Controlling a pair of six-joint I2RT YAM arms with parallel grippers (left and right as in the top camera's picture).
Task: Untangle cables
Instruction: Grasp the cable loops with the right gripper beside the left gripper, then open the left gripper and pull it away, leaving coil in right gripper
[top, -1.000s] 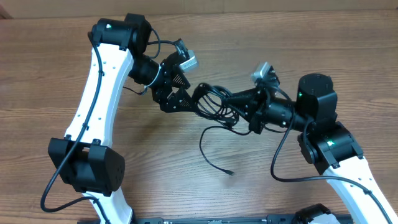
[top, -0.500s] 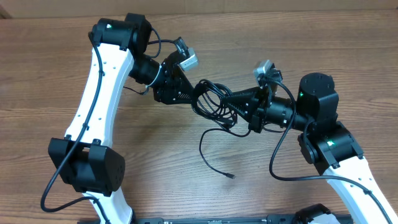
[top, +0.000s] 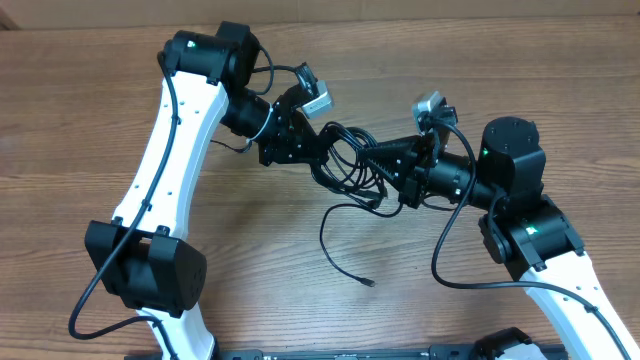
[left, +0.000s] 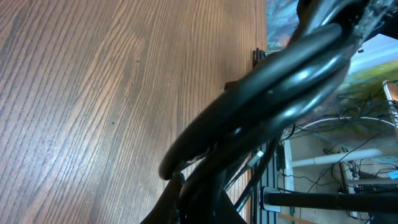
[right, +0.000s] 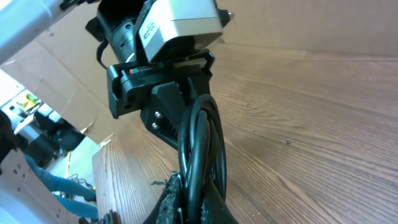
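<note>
The cables (top: 345, 165) are a tangled bundle of thin black loops held above the wooden table between both arms. My left gripper (top: 316, 150) is shut on the bundle's left side. My right gripper (top: 370, 160) is shut on its right side. One loose strand (top: 328, 235) hangs down and trails over the table, ending in a small plug (top: 371, 285). In the left wrist view the cables (left: 280, 81) fill the frame as thick dark loops running out of my left gripper (left: 208, 208). In the right wrist view the cables (right: 202, 143) rise from my right gripper (right: 202, 208) toward the left gripper's body (right: 165, 106).
The wooden table (top: 100, 120) spreads all round. A cardboard wall (top: 400, 10) runs along the far edge. The right arm's own thick cable (top: 440, 262) loops down near its base (top: 540, 240). The left arm's white link (top: 160, 170) crosses the left side.
My left gripper has gone from open to shut on the bundle's left end and shifted a little up and right. The right gripper has kept its grip and barely moved.
</note>
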